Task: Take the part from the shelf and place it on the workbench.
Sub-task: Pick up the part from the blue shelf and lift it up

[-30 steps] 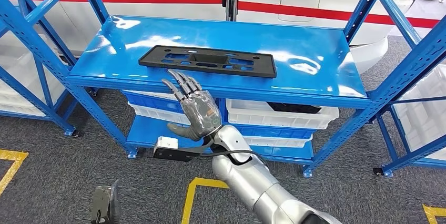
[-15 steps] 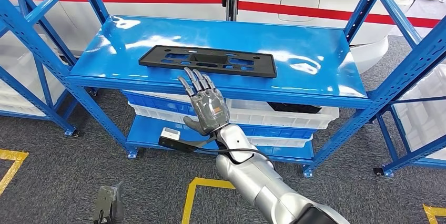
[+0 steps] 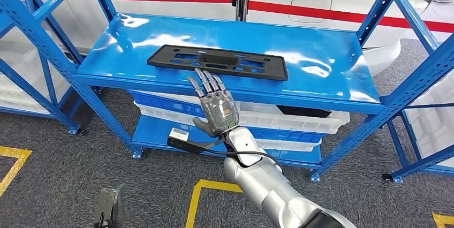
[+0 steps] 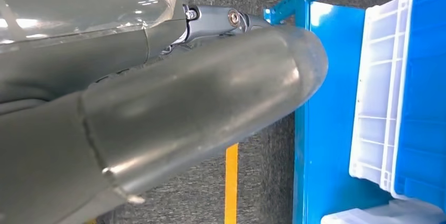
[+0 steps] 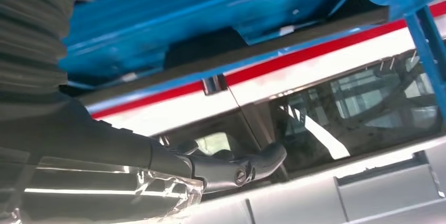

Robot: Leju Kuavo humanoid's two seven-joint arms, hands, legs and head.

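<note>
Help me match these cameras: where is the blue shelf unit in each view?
Head view: blue shelf unit spans the middle, black part on its upper deck.
Left wrist view: its lower deck, beside a white bin.
Right wrist view: a deck's edge, before the red stripe.
Landmark: the red stripe, also in head view.

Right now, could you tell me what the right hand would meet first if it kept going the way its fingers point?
Probably the black part on the shelf; the right hand points up at its near edge, though depth is unclear.
</note>
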